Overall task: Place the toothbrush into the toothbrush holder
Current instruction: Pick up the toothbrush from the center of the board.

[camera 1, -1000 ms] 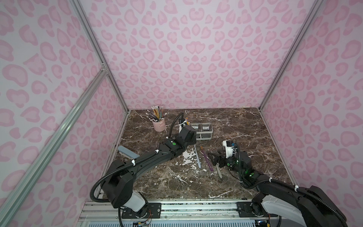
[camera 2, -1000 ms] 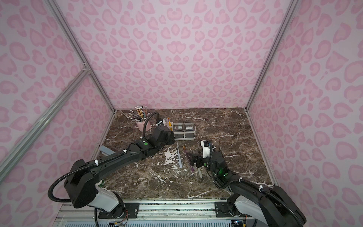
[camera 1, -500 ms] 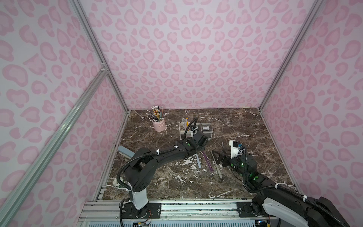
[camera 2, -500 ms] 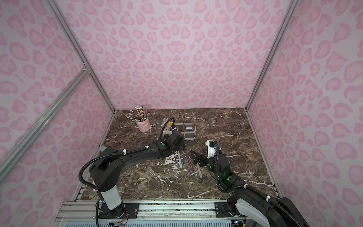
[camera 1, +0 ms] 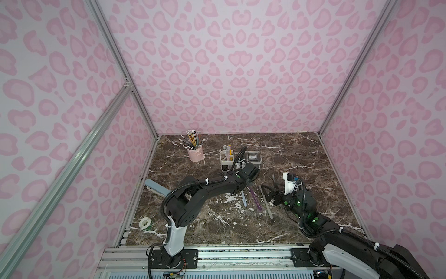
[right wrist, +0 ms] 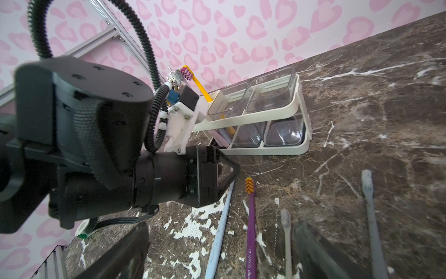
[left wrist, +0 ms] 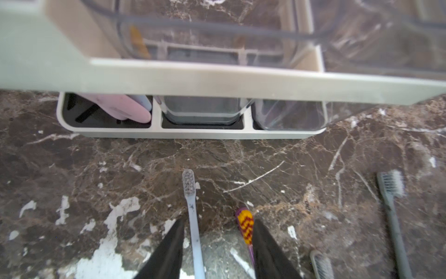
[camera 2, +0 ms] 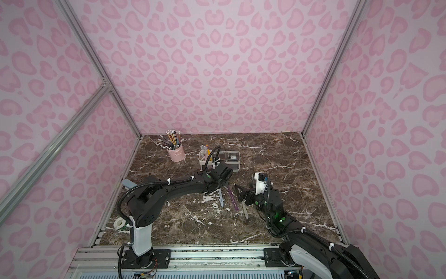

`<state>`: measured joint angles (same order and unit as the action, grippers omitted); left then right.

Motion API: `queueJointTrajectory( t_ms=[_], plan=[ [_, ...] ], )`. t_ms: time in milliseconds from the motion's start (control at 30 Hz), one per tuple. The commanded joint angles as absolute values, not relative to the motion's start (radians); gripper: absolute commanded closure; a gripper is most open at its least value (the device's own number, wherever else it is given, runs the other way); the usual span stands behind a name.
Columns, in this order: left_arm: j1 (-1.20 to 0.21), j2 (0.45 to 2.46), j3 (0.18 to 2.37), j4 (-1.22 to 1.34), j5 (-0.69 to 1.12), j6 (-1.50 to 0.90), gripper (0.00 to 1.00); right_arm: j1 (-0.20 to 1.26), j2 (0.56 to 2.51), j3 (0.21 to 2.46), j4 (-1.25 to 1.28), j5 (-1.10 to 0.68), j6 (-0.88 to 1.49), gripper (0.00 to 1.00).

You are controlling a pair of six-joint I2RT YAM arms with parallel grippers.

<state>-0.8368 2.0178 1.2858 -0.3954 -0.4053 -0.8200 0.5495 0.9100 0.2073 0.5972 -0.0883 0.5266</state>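
Note:
Several toothbrushes lie side by side on the marble in front of the white toothbrush holder (camera 1: 223,164) (camera 2: 201,164) (left wrist: 193,134) (right wrist: 277,151). My left gripper (camera 1: 249,186) (camera 2: 223,184) (left wrist: 218,251) is low over them, open, its jaws straddling the neck of the light blue toothbrush (left wrist: 194,232) (camera 1: 244,199) (right wrist: 220,232). The purple toothbrush's yellow-red head (left wrist: 245,225) (right wrist: 249,186) lies on the marble near the other finger. My right gripper (camera 1: 269,195) (camera 2: 241,193) (right wrist: 217,256) hovers wide open over the handles, holding nothing.
Two grey toothbrushes (right wrist: 286,232) (right wrist: 371,217) lie right of the purple one. The holder's slot section holds a yellow toothbrush (right wrist: 198,84) and a pink one (left wrist: 125,110). A pink pencil cup (camera 1: 195,153), a grey-blue block (camera 1: 156,189) and a tape roll (camera 1: 145,223) stand at the left.
My left arm swung from beside the holder to the right and down over the toothbrush heads, and its jaws narrowed. The right arm shifted slightly to the right, still open.

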Motion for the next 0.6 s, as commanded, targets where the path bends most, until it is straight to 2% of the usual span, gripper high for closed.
queueJointTrajectory(
  t_ms=[0, 567],
  plan=[
    [-0.837, 2.032, 1.311, -0.387, -0.453, -0.851, 0.55, 0.550, 0.902, 0.208, 0.626, -0.100, 0.529, 0.04],
    [-0.822, 2.088, 1.343, -0.406, -0.514, -0.865, 0.53, 0.549, 0.916, 0.207, 0.640, -0.123, 0.532, 0.04]
  ],
)
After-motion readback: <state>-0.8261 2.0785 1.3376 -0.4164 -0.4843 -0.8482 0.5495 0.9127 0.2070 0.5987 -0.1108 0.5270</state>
